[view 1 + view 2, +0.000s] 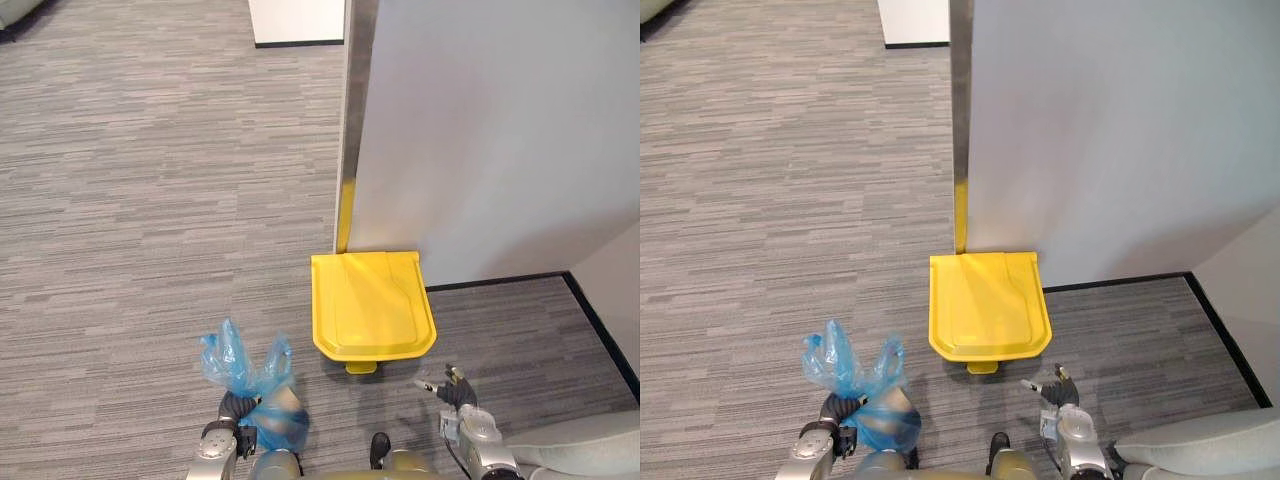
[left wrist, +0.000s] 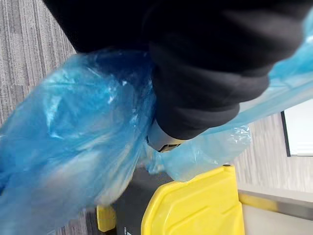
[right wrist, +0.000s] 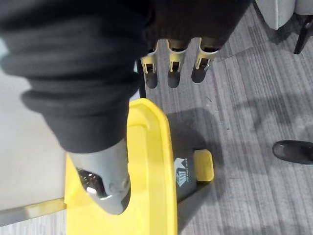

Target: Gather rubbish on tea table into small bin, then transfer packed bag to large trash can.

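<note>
A blue plastic bag (image 1: 245,370) with tied ears hangs low at my left side, and my left hand (image 1: 232,410) is shut on its neck. In the left wrist view the bag (image 2: 73,142) bulges around the hand, with the yellow lid (image 2: 195,205) just past it. The large trash can (image 1: 372,305) has a closed yellow lid and a yellow pedal (image 1: 360,367), and stands on the carpet against the white wall. My right hand (image 1: 455,390) hovers open to the right of the pedal, holding nothing; its fingers (image 3: 168,68) hang relaxed above the lid's edge (image 3: 151,161).
A white partition wall (image 1: 500,140) with a metal corner post (image 1: 350,150) stands behind the can. A black baseboard (image 1: 600,320) runs along the right. A pale grey seat (image 1: 580,445) sits at the lower right. Grey carpet (image 1: 150,200) spreads to the left.
</note>
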You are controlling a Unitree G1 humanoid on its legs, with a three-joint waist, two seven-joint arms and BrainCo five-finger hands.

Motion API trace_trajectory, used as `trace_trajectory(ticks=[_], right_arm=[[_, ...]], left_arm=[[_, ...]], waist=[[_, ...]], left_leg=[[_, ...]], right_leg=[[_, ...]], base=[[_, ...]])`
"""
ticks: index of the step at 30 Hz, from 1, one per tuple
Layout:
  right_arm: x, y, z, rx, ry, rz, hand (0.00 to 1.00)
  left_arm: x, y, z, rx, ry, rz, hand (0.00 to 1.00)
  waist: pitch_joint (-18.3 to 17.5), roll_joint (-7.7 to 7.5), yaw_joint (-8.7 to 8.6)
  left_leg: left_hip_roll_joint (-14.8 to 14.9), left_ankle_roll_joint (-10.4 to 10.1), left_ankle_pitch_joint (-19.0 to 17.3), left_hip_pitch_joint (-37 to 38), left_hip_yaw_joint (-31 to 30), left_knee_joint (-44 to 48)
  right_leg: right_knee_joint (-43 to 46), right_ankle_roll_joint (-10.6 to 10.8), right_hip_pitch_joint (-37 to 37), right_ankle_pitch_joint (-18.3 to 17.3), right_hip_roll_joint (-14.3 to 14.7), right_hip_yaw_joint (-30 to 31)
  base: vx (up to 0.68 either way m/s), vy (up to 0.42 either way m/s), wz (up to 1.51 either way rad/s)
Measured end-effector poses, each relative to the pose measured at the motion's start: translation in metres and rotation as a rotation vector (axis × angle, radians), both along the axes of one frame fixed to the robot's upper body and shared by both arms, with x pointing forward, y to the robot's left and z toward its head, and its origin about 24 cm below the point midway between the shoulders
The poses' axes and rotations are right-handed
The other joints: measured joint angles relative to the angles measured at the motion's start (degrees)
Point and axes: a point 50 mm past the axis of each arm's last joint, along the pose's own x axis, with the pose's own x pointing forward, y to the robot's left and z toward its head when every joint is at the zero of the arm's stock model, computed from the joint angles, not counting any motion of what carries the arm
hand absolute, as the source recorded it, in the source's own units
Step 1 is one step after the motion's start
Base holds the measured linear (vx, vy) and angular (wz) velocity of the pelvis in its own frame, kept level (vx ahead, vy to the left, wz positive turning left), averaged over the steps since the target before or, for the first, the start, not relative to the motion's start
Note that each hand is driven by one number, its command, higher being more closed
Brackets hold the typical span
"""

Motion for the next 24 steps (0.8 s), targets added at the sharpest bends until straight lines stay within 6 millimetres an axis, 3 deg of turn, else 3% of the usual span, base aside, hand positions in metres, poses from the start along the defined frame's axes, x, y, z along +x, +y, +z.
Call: trace_trajectory(ticks=[1, 2, 4, 5, 6, 7, 10, 12, 15, 21, 24], right_arm=[[0.004, -0.001, 0.004, -0.004, -0.021, -0.003, 0.00], [0.004, 0.000, 0.005, -0.004, -0.027, -0.003, 0.00], [0.006, -0.003, 0.009, -0.011, -0.047, -0.017, 0.00], [0.005, -0.012, 0.011, -0.029, -0.055, -0.052, 0.00], [0.007, -0.018, 0.015, -0.032, -0.074, -0.080, 0.00], [0.006, -0.022, 0.017, -0.029, -0.090, -0.106, 0.00], [-0.020, -0.038, 0.012, -0.019, -0.070, -0.207, 0.00], [-0.043, -0.047, 0.006, -0.003, -0.038, -0.297, 0.00], [-0.052, -0.052, 0.004, 0.026, -0.042, -0.375, 0.00], [-0.051, -0.049, 0.005, 0.076, -0.077, -0.460, 0.00], [-0.054, -0.049, 0.004, 0.077, -0.073, -0.474, 0.00]], left_arm=[[0.011, 0.001, 0.005, 0.009, -0.028, 0.008, 1.00], [0.013, 0.004, 0.007, 0.020, -0.035, 0.007, 1.00], [0.025, 0.011, 0.015, 0.045, -0.068, 0.001, 1.00], [0.031, 0.009, 0.018, 0.046, -0.084, -0.006, 1.00], [0.037, 0.005, 0.021, 0.044, -0.102, -0.016, 1.00], [0.042, 0.001, 0.023, 0.044, -0.115, -0.039, 1.00], [0.050, -0.009, 0.029, 0.029, -0.151, -0.065, 1.00], [0.052, -0.013, 0.033, 0.018, -0.171, -0.090, 1.00], [0.049, -0.020, 0.032, -0.001, -0.174, -0.101, 1.00], [0.051, -0.029, 0.035, -0.031, -0.198, -0.102, 1.00], [0.038, -0.027, 0.028, -0.032, -0.161, -0.087, 1.00]], waist=[[1.9, -0.61, 0.35], [2.6, -0.29, 0.37], [3.9, -2.50, -0.02], [3.6, -2.56, 0.15], [4.1, -1.40, 0.41], [4.2, -1.36, 0.26], [4.2, -1.53, -0.01], [4.0, -1.21, -0.08], [3.5, -0.51, -0.86], [3.3, -0.48, -1.95], [1.1, 0.22, -2.87]], left_leg=[[0.7, 0.8, -1.9, 0.7, -1.1, 2.8], [0.8, 0.6, -2.5, 0.8, -1.4, 3.6], [0.1, -0.2, -4.9, 1.6, -2.0, 6.3], [0.8, -1.5, -6.8, 1.6, -3.2, 8.6], [1.1, -1.9, -7.0, 1.4, -3.7, 9.2], [0.7, -2.4, -6.7, 1.5, -4.4, 8.8], [-1.1, -2.3, -6.7, 4.2, -6.9, 7.9], [-1.1, -2.8, -8.0, 5.5, -8.8, 7.8], [0.2, -4.0, -9.3, 5.5, -9.5, 8.8], [1.1, -4.0, -9.3, 4.5, -10.6, 9.3], [1.6, -4.0, -9.3, 3.4, -11.6, 8.9]], right_leg=[[-1.4, -2.2, -2.9, -1.7, 1.3, 0.2], [-4.0, -2.4, -3.9, -1.1, 1.8, 0.2], [-12.4, -3.5, -5.3, 3.3, 1.8, -0.8], [-14.7, -4.5, -2.3, 5.7, 2.5, -1.0], [-13.5, -3.4, -2.5, 4.5, 3.0, -1.5], [-10.9, -3.4, -3.3, 3.4, 2.6, -1.2], [-3.2, -5.1, -3.7, -2.5, 2.8, 1.9], [-0.2, -6.3, -2.9, -4.5, 2.7, 1.6], [1.4, -8.0, -2.6, -4.8, 2.8, -0.2], [-1.1, -8.6, -1.5, -4.1, 3.4, -1.7], [-3.2, -8.4, -1.5, -3.0, 3.8, -2.5]], base=[[0.08, 0.012, 0.16], [0.16, -0.049, 0.23], [0.20, -0.120, 0.34], [0.22, -0.121, 0.18], [0.25, -0.099, 0.17], [0.19, -0.067, 0.38], [0.24, -0.128, 0.49], [0.26, -0.135, 0.43], [0.23, -0.066, 0.08], [0.02, -0.006, 0.09], [-0.06, 0.004, 0.14]])
